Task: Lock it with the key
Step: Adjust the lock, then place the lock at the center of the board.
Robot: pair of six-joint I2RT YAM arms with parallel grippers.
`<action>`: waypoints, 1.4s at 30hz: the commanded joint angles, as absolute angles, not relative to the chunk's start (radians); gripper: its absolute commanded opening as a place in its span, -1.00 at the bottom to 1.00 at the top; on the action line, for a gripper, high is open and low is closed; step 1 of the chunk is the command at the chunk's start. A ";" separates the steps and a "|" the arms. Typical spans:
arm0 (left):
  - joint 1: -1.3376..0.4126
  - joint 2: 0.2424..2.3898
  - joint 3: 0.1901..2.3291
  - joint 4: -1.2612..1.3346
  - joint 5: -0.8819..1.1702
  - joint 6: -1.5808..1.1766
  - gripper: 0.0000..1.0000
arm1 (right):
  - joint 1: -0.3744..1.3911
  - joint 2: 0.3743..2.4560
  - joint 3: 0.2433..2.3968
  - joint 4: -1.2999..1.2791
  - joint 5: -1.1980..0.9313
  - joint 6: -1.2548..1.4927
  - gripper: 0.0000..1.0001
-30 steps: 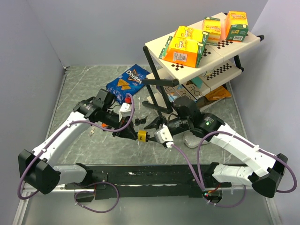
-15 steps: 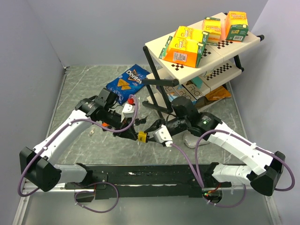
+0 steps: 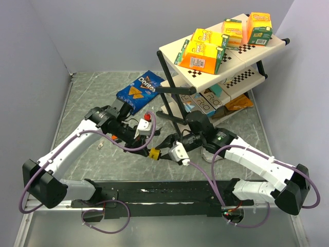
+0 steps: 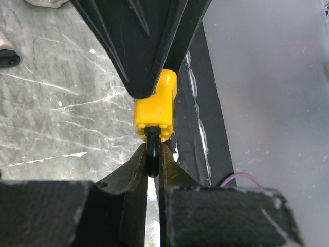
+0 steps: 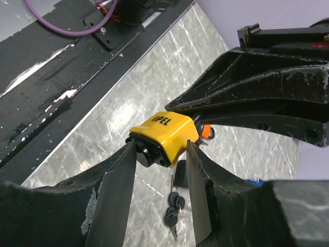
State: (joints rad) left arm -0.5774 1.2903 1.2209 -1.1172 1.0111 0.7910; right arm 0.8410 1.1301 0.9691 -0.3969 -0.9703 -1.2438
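White shells cover the left arm [image 3: 67, 150] and the right arm [image 3: 259, 160], with black joints and a chunky black base [image 3: 43, 188] under each. Purple cable [image 5: 61, 33] loops along them. The fingers [image 5: 110, 190] are matte black, tapered, scuffed at the edges

Grey marbled tabletop [image 3: 87, 103], pale lilac walls [image 3: 103, 31], cream three-tier shelf [image 3: 170, 50]

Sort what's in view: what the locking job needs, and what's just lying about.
Job: padlock, keys, left gripper, right gripper.
Lying about: Doritos bag, snack boxes, rack.
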 commanded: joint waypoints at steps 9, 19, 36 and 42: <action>-0.500 1.171 1.210 -1.109 1.117 0.853 -0.98 | 0.787 1.129 1.025 -0.326 -0.833 -1.180 0.56; -0.400 1.123 1.227 -1.088 0.973 0.891 -0.98 | 0.756 1.227 1.153 -0.486 -0.830 -0.755 0.84; -0.400 1.068 1.175 -0.942 0.865 0.726 -0.98 | 0.850 1.396 1.281 -0.342 -0.808 -0.466 0.50; -0.400 1.066 1.170 -0.916 0.870 0.695 -0.98 | 0.861 1.420 1.285 -0.290 -0.802 -0.442 0.25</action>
